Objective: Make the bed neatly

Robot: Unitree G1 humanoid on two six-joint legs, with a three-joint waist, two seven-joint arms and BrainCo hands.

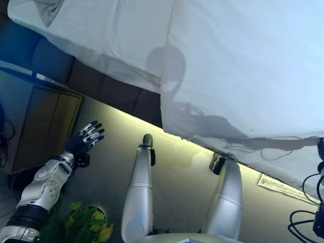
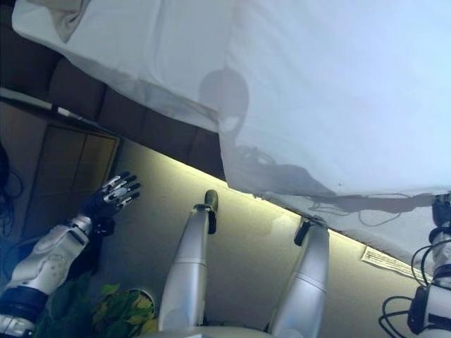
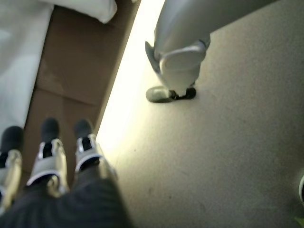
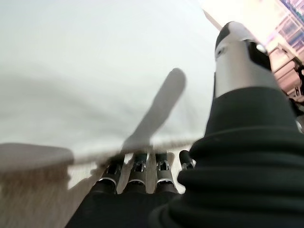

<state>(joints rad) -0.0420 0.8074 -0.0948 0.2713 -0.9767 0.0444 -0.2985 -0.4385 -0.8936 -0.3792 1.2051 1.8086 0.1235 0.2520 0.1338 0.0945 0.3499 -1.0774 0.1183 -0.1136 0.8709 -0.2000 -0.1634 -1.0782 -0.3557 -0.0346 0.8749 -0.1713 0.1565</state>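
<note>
Left hand (image 1: pixel 83 139) hangs open beside the bed; right hand (image 4: pixel 142 173) fingers spread near white duvet (image 1: pixel 243 66).

Beige carpet floor (image 1: pixel 177 187), lit by a yellow glow strip (image 1: pixel 152 129) along the dark brown base. Wooden cabinet (image 1: pixel 45 126) stands left. Leafy potted plant (image 1: pixel 86 223) sits near, lower left.

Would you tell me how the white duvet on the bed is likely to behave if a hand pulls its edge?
The white duvet will probably be floppy: it drapes over the bed's edge in soft folds. It looks light but bulky, so it may bunch rather than slide flat.
</note>
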